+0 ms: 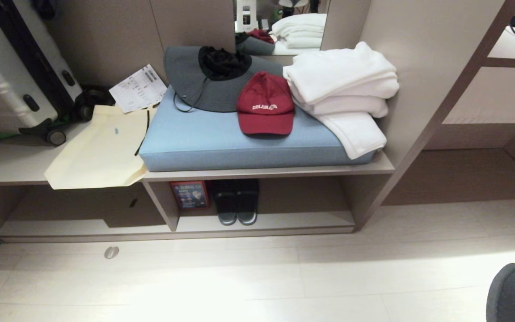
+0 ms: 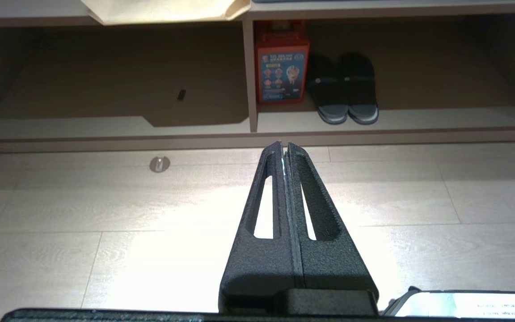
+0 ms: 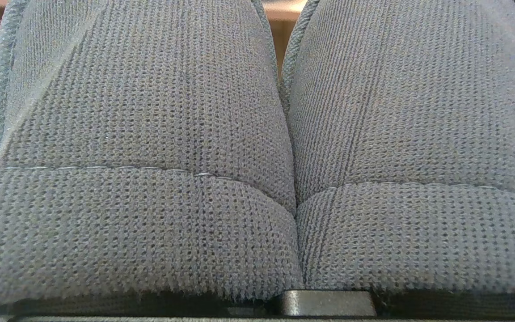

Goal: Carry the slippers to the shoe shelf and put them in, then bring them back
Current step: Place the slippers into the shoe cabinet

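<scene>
The slippers (image 3: 257,134), a slate-blue knitted pair, fill the right wrist view side by side, toe bands nearest the camera. My right gripper is shut on them, with its fingers hidden behind the fabric. One rounded end of the slippers (image 1: 513,293) shows at the head view's lower right corner, over the floor. The shoe shelf (image 1: 284,222) is the low beige cubby unit under the bench, with a thin upright divider (image 2: 249,80). My left gripper (image 2: 283,146) hangs shut and empty above the floor, pointing at that divider.
A black pair of slippers (image 1: 236,203) and a red box (image 1: 189,194) stand in the right cubby. On the bench lie a blue cushion (image 1: 221,143), red cap (image 1: 265,105), grey hat, white towels (image 1: 344,89) and an overhanging cream bag (image 1: 99,152). A suitcase (image 1: 7,80) is at left.
</scene>
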### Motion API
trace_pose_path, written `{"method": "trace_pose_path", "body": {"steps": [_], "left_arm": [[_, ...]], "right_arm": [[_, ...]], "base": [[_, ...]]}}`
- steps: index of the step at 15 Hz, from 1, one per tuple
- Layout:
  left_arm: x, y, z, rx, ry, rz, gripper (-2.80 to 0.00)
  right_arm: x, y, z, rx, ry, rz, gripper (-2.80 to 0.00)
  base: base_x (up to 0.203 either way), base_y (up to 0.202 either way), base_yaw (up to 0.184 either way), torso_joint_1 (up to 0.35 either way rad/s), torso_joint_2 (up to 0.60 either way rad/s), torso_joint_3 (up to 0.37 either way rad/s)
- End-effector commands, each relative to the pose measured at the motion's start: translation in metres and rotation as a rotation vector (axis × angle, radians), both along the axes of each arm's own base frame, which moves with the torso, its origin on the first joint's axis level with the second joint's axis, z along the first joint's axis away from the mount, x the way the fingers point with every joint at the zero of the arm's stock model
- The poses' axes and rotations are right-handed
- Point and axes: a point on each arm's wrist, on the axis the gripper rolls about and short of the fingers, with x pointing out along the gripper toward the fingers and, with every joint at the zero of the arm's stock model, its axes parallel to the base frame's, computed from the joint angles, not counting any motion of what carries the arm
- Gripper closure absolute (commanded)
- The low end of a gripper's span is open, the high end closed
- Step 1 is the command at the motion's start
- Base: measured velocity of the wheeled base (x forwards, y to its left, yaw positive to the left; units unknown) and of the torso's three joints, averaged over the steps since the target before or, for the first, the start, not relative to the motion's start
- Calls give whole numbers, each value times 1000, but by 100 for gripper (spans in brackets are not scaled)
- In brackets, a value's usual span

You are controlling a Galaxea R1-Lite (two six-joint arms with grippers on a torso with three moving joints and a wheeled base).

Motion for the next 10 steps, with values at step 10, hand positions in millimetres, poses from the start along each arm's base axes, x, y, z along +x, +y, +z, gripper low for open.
{"method": "trace_pose_path", "body": {"steps": [10], "left_arm": [[0, 0, 0, 0, 0, -1, 0]], "right_arm": [[0, 0, 0, -1, 3, 0, 0]], "base": [[0, 0, 0, 3, 3, -200]]}}
